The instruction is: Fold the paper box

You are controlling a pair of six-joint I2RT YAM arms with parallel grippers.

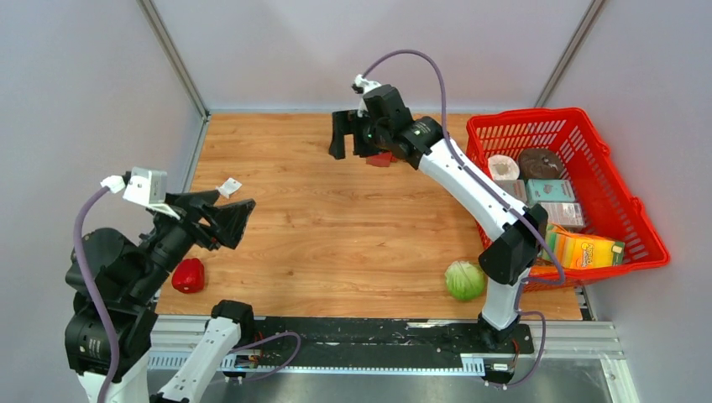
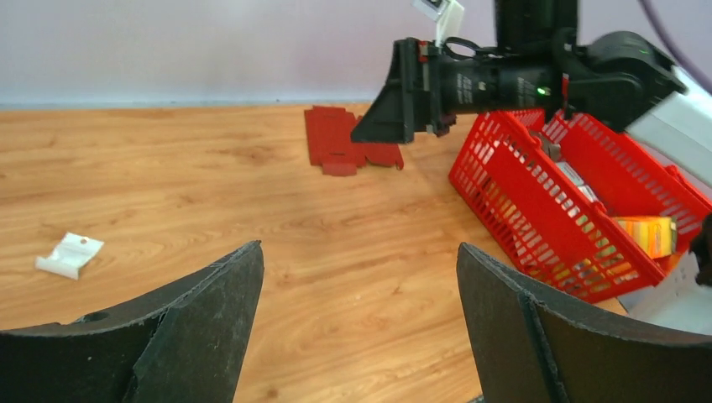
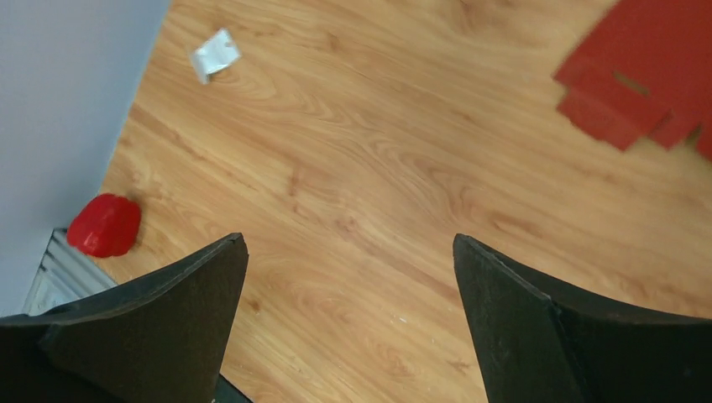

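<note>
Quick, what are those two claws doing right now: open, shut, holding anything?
Left gripper: open, holding nothing.
Right gripper: open, holding nothing.

Table [image 1: 336,227]: paper box [image 2: 332,138], pepper [image 1: 188,274], cabbage [image 1: 464,280], basket [image 1: 520,133]

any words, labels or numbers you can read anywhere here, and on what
None is legible.
Orange carton in the basket: printed label, too small and blurred to read.
Teal box and pale box: print too small to read.
White packet and paper box: no text visible.
</note>
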